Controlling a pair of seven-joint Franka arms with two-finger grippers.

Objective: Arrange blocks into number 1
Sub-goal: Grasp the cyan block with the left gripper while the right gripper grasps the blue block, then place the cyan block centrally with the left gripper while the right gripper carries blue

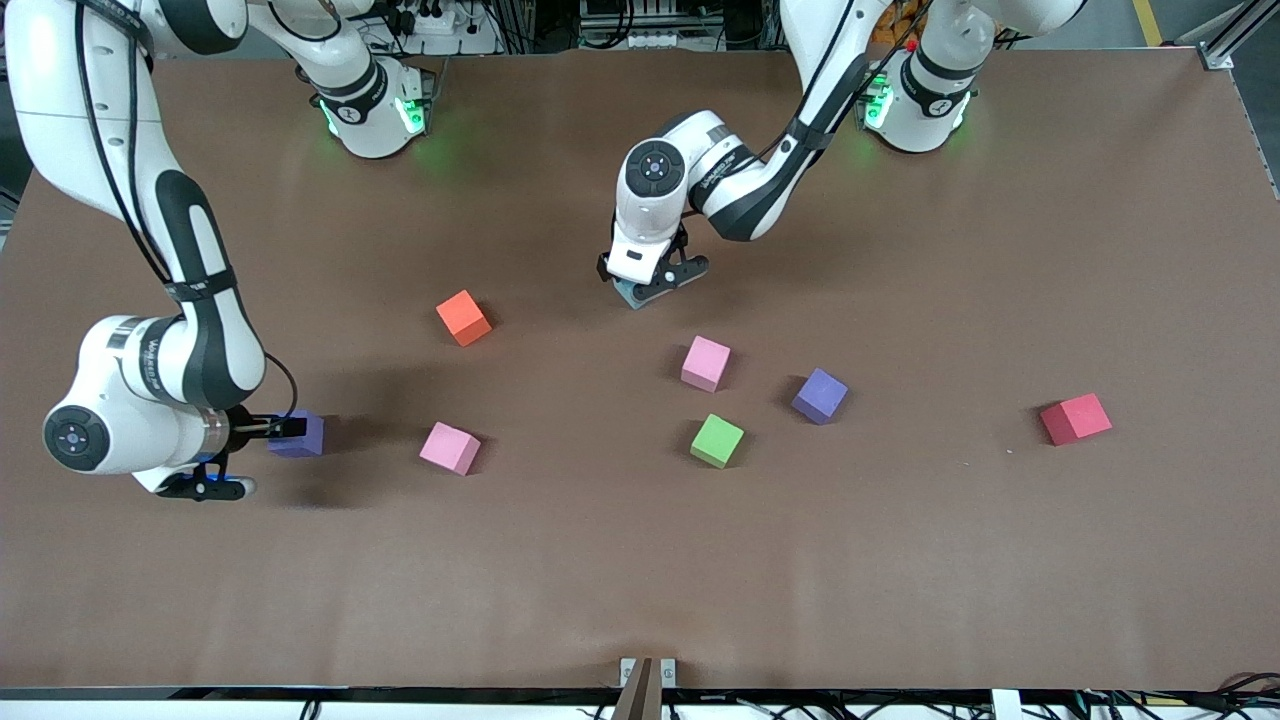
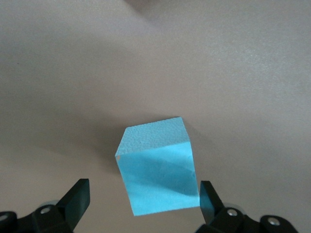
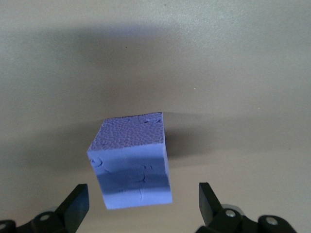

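Observation:
My left gripper (image 1: 655, 288) hangs low near the table's middle, open around a light blue block (image 2: 158, 167), also seen as light blue block (image 1: 630, 294). One fingertip (image 2: 210, 198) stands close beside the block, the other well apart. My right gripper (image 1: 280, 435) is open at a purple block (image 1: 300, 434) toward the right arm's end; that purple block (image 3: 133, 165) sits on the table between the wide fingers (image 3: 77, 201). Loose on the table are an orange block (image 1: 463, 317), two pink blocks (image 1: 706, 362) (image 1: 450, 447), a green block (image 1: 717, 440), a second purple block (image 1: 820, 395) and a red block (image 1: 1075, 418).
The brown table (image 1: 640, 580) has a broad bare strip nearer the front camera. The arm bases (image 1: 375, 110) (image 1: 915, 105) stand along the edge farthest from that camera. A small bracket (image 1: 647, 675) sits at the near edge.

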